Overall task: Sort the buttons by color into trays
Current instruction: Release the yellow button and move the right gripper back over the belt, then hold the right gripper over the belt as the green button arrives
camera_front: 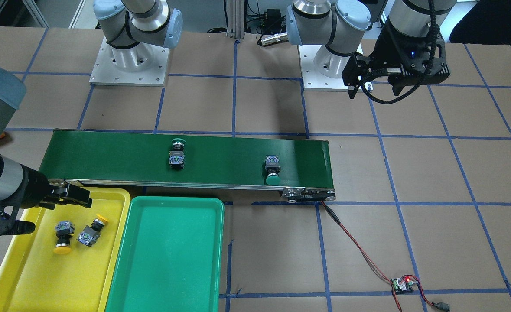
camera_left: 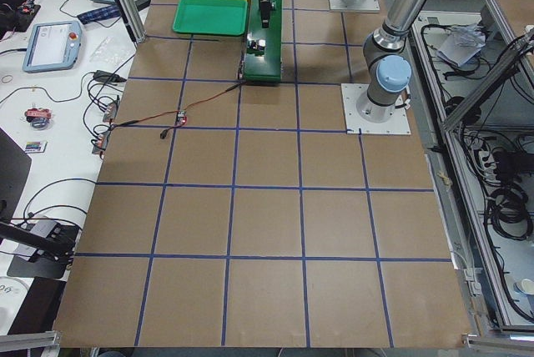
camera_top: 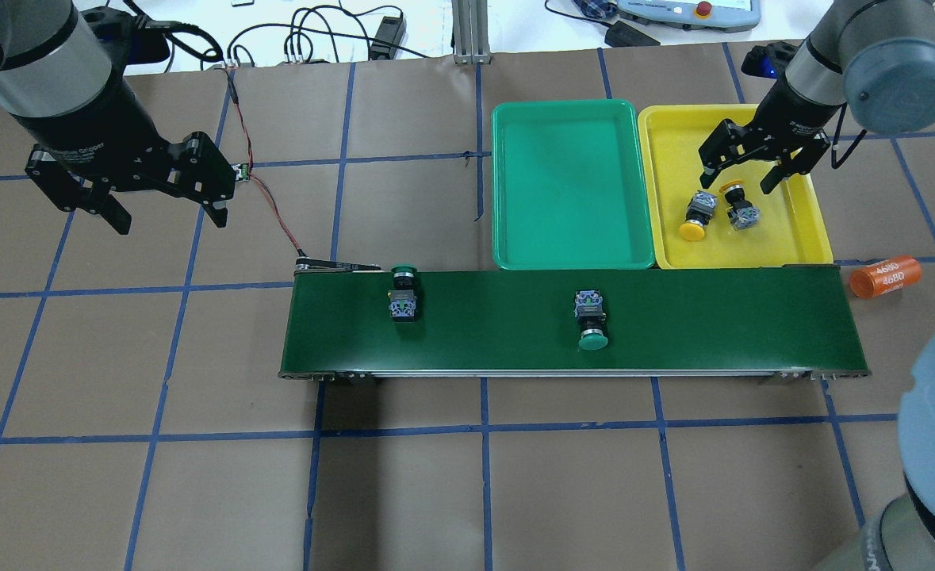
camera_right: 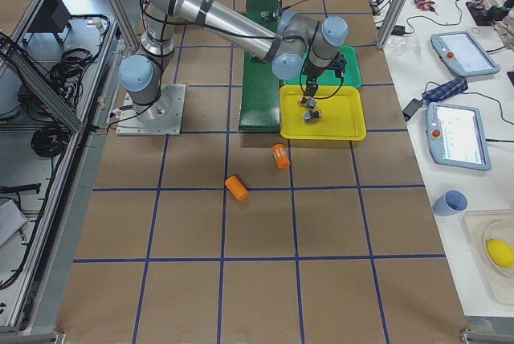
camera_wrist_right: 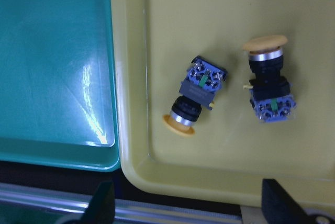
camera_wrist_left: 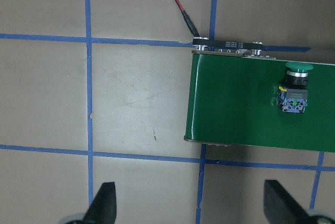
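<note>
Left claw [camera_top: 167, 216] and right claw [camera_top: 737, 181] released, empty. Green button [camera_top: 404, 295] at belt's [camera_top: 713, 325] 9 o'clock: likely light, rigid, roll-prone; pinch black body.

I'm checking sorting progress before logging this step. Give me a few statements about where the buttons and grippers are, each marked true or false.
1. Two yellow-capped buttons lie in the yellow tray. True.
2. Both green-capped buttons lie in the green tray. False: they lie on the conveyor belt.
3. The right gripper is open above the yellow tray. True.
4. The left gripper grips a button. False: it is open, holding nothing, beyond the belt's end.
</note>
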Robot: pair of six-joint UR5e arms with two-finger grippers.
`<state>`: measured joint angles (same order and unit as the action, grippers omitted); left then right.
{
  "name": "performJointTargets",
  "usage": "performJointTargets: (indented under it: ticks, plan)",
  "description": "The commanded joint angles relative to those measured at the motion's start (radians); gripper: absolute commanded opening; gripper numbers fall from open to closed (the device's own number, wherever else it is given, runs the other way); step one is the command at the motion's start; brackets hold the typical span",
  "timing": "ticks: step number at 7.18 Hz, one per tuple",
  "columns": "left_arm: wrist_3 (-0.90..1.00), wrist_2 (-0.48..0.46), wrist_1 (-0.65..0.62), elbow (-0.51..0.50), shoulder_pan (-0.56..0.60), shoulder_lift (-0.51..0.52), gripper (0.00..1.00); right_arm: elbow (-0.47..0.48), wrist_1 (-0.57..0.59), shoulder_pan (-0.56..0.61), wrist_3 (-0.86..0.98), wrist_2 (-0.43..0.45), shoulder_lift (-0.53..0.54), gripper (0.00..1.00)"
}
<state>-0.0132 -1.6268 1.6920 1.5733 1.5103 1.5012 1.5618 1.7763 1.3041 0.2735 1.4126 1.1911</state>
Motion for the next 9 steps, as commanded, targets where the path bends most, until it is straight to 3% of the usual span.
performJointTargets:
  ticks: [1,2,3,9]
  plan:
    - [-0.004,-0.002,0.008,0.001,0.001,-0.002,1.00,0.167,-0.028,0.001,0.004,-0.009,0.111,1.00]
    - [-0.004,-0.004,0.009,0.001,0.001,-0.002,1.00,0.295,0.085,0.000,-0.008,-0.006,0.157,1.00]
    - [-0.002,-0.004,0.021,-0.001,0.001,-0.006,1.00,0.363,0.141,0.000,-0.010,-0.015,0.174,1.00]
    - [0.009,-0.004,0.031,0.001,0.001,-0.004,1.00,0.380,0.102,-0.014,0.001,-0.085,0.194,1.00]
